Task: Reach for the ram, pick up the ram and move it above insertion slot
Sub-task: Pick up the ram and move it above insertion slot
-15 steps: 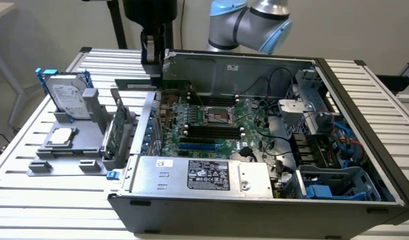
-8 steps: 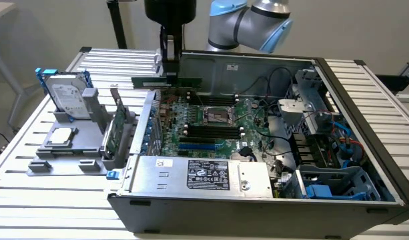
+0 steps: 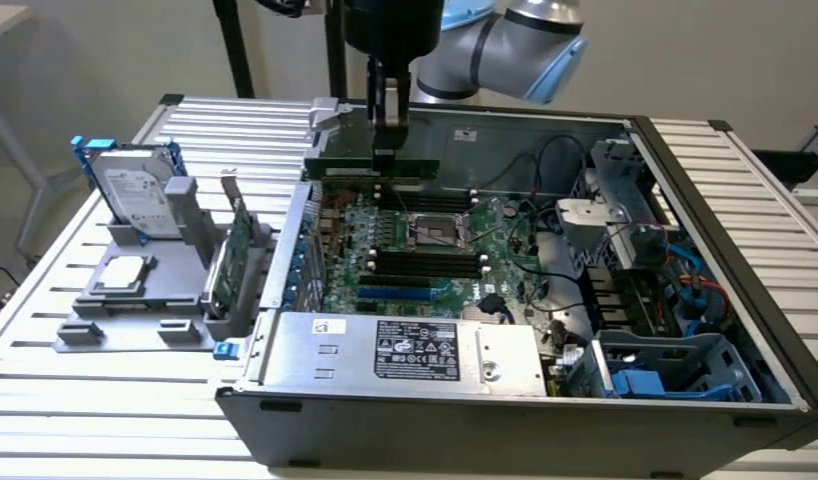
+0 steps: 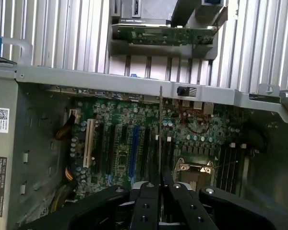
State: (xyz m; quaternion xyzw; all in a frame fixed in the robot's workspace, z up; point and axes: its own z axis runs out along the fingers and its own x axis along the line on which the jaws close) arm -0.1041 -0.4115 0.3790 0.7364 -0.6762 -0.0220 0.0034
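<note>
gripper (image 3: 384, 160): nearly closed, fingers pinching the ram (image 3: 372, 165) by its upper edge | ram: held level in the air, clear of the board | position: above the motherboard (image 3: 423, 245), over the open computer case (image 3: 729, 290)

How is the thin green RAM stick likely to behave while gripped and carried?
The thin green RAM stick probably stays stiff: it hangs straight from the tool with no sag. Seen edge-on, it looks slim, so likely light. Its exposed chips suggest fragility.

Silver arm (image 3: 483, 50) with light-blue joint caps; black end effector (image 3: 388, 140) with screwed fingers (image 4: 146, 203).
</note>
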